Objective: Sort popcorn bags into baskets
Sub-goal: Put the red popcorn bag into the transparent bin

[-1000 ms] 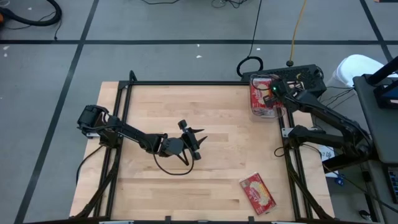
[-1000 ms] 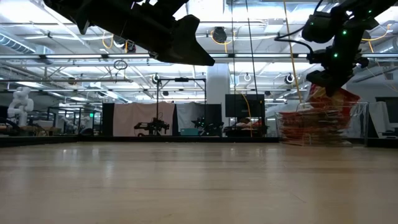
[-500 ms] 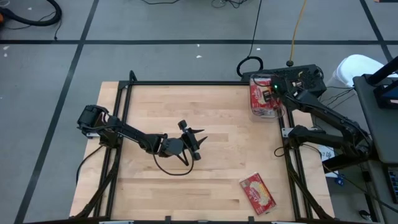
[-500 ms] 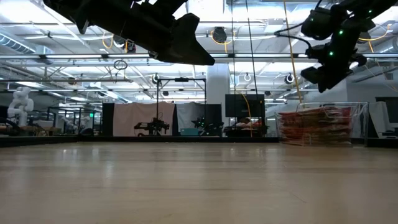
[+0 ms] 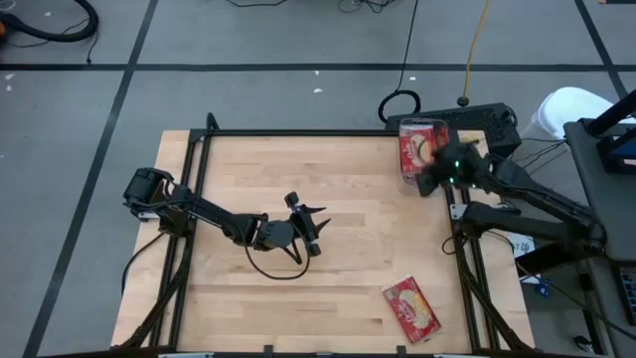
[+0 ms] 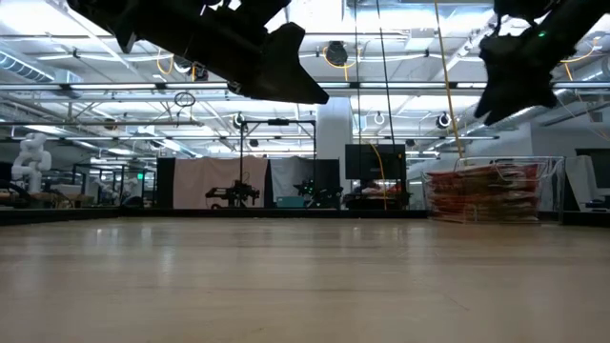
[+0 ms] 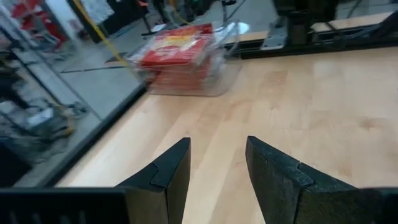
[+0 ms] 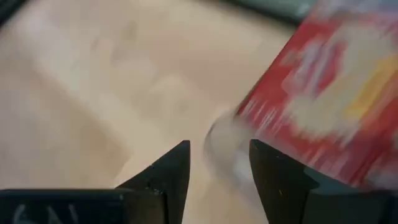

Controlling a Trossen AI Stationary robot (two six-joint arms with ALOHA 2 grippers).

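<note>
A clear plastic basket stands at the table's far right corner with a stack of red popcorn bags lying flat in it; the left wrist view shows the same stack. One more popcorn bag lies flat, picture side up, near the near right corner. My right gripper hovers open at the basket's near edge, above the table, with nothing between its fingers. My left gripper hangs open over the middle of the table, empty.
A black box with cables sits just beyond the table behind the basket. Black frame rails run along the table's left and right sides. Bare wood lies between the two arms and along the near edge.
My right gripper, shut on a tilted popcorn bag over the basket, has opened and let it go; the bag now lies on the stack. The gripper has then risen and swung toward the table's near edge, tipping as it went.
</note>
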